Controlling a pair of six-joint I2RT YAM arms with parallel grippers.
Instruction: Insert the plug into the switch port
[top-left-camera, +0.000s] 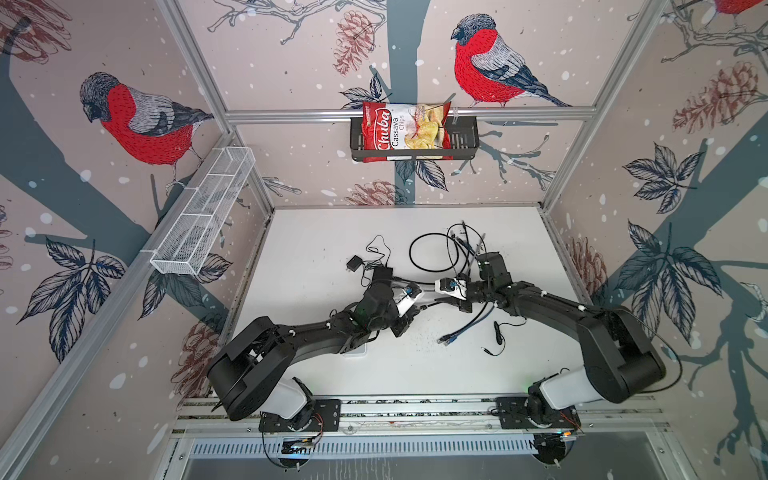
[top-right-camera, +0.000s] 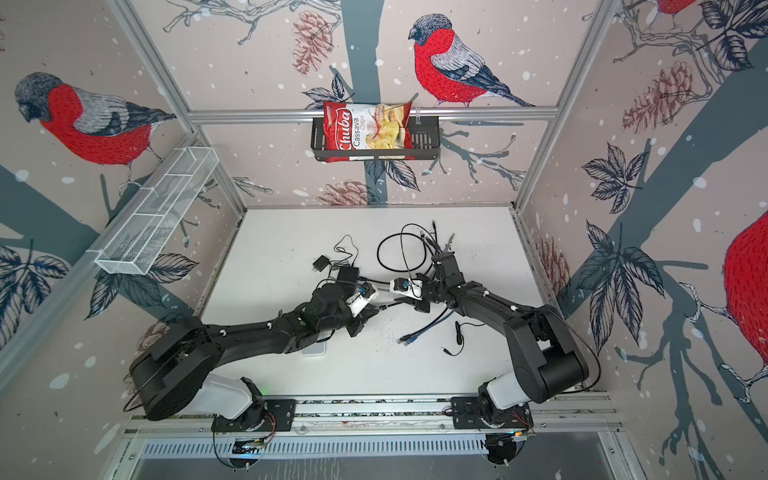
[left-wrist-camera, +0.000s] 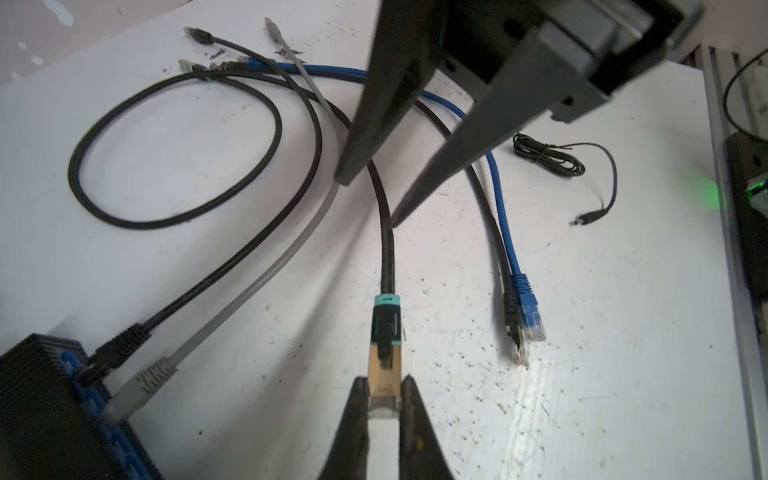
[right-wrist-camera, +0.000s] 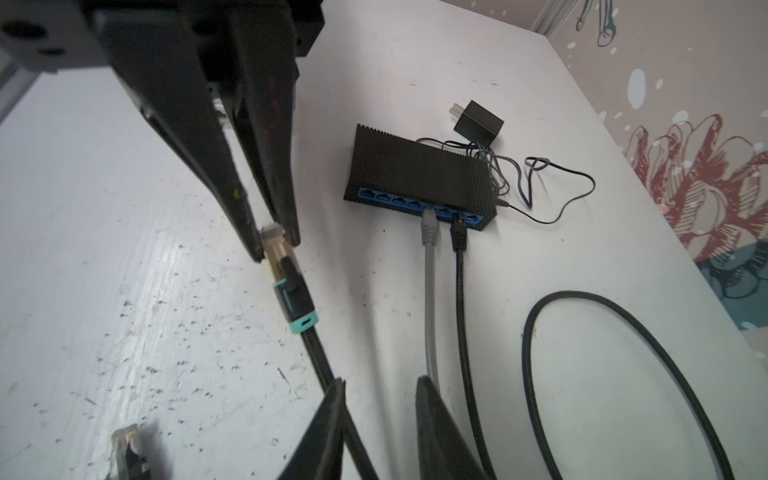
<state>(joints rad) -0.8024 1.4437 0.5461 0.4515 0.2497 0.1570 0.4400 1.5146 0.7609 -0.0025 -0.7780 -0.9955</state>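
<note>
I see the black wall basket (top-left-camera: 465, 139) holding 1 chips bag (top-left-camera: 405, 129). Switch (right-wrist-camera: 415, 170) sits left of the surface's middle, with a gray cable (right-wrist-camera: 430, 266) and a black cable (right-wrist-camera: 459, 266) plugged in. Right gripper (right-wrist-camera: 380, 381) is open, straddling the plug's cord (right-wrist-camera: 316, 357). Left gripper (left-wrist-camera: 384, 390) clamps the plug (right-wrist-camera: 282, 257) by its tip, near the switch's ports but apart from them.

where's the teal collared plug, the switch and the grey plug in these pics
teal collared plug (left-wrist-camera: 385, 376): left wrist view, on its gold body
switch (right-wrist-camera: 415, 166): right wrist view, on its ribbed black top
grey plug (right-wrist-camera: 429, 226): right wrist view, on its boot at the port
</note>
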